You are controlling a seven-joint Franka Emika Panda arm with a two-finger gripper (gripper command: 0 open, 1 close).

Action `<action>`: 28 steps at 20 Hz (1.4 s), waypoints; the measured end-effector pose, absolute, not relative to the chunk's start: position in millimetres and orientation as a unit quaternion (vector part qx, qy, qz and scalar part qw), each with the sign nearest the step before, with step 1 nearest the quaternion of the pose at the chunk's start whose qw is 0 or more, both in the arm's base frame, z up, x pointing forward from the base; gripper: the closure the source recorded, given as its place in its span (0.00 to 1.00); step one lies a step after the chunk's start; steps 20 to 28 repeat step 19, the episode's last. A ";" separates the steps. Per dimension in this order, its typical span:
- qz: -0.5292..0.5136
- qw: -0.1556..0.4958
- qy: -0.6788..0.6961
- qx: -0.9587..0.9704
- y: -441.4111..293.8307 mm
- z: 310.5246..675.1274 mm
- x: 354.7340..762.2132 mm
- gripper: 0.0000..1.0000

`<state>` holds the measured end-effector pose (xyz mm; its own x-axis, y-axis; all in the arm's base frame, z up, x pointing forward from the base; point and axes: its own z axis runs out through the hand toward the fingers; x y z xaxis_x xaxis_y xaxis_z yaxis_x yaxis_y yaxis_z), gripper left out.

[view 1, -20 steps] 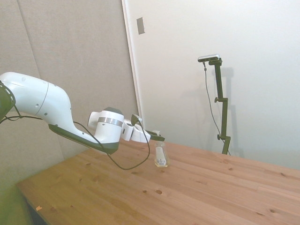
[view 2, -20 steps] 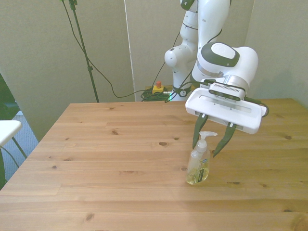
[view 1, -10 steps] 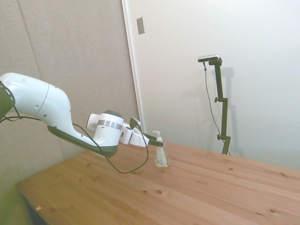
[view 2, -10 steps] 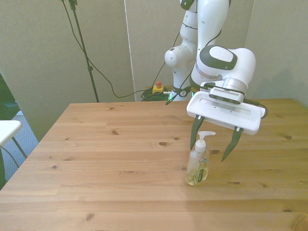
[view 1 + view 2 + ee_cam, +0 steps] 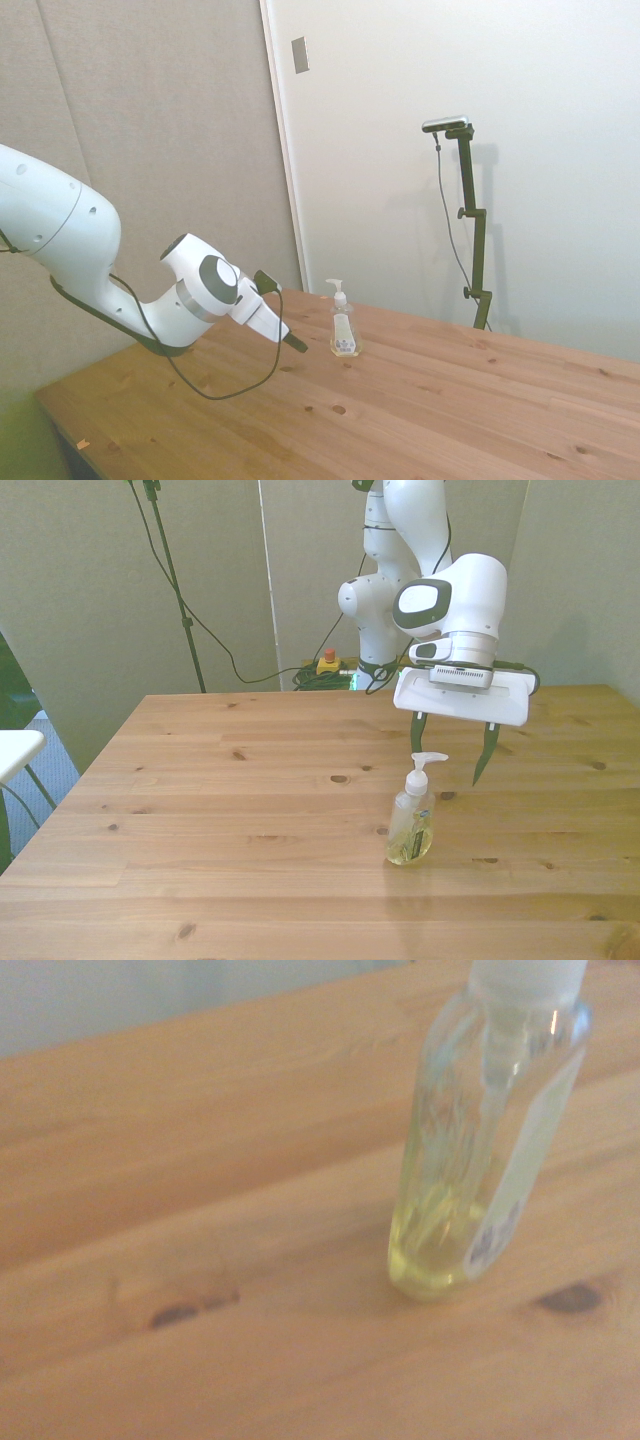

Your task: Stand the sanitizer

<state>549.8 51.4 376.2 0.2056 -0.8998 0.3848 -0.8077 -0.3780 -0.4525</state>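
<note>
The sanitizer (image 5: 411, 820), a small clear pump bottle with yellowish liquid at its base and a white nozzle, stands upright on the wooden table (image 5: 240, 830). In the side view the sanitizer (image 5: 343, 325) stands alone, apart from the arm. My gripper (image 5: 450, 748) hangs open behind the bottle, its dark fingers (image 5: 482, 755) spread wide with nothing between them. In the side view the gripper (image 5: 292, 341) sits left of the bottle, clear of it. The wrist view shows the sanitizer (image 5: 480, 1150) close up, upright, with its light label.
A cable (image 5: 215, 385) droops from the wrist toward the table. Beyond the table's far edge, wires and a yellow box with a red button (image 5: 327, 663) lie on the floor. A white object (image 5: 15, 750) pokes in at the front view's left edge.
The gripper opened off the sanitizer's pump and drew back away from it, sinking slightly. The bottle stays upright where it was left.
</note>
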 end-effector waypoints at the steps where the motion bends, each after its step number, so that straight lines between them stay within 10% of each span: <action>1: -0.289 0.073 0.552 -0.779 55.0 380.1 545.5 0.00; 13: -0.138 0.032 0.493 -0.859 -13.3 494.5 517.3 0.00; 28: -0.091 0.013 0.460 -0.883 -10.6 486.8 492.1 0.00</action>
